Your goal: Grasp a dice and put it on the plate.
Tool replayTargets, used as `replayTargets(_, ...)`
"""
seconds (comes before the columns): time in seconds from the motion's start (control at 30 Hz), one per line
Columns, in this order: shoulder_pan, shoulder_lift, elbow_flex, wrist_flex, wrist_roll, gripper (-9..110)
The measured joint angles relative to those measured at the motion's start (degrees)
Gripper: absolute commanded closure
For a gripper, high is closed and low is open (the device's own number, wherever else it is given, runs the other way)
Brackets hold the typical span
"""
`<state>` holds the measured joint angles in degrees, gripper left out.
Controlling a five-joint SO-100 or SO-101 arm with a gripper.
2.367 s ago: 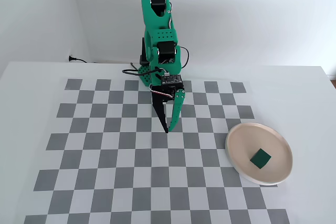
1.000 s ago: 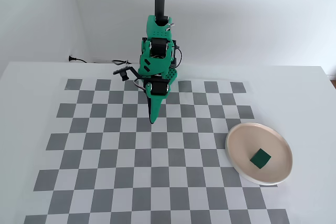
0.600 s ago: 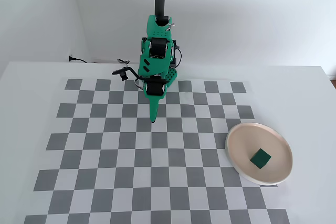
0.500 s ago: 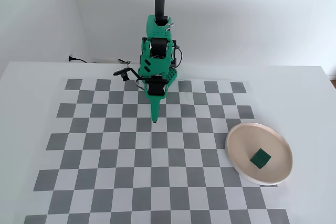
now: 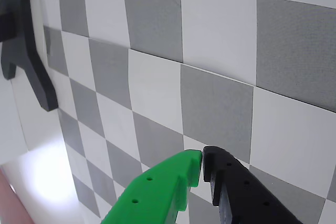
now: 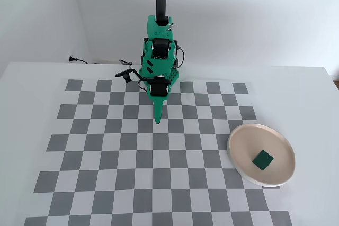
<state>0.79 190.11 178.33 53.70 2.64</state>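
The pincer point(image 5: 202, 162) is closed on nothing, its green and black tips touching above the checkered mat point(image 6: 132, 146). Its base is cut off in the wrist view. Well apart, the dice point(image 6: 262, 159) lies on the plate point(image 6: 238, 146), on the white desk point(image 6: 32, 93).

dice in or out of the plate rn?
In. The dice rests on the plate in the fixed view; the hand is shut, empty and well away.
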Motion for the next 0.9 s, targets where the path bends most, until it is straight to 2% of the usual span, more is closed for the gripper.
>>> replayTargets(0.9, 0.00, 0.00, 0.00, 0.00, 0.00, 106)
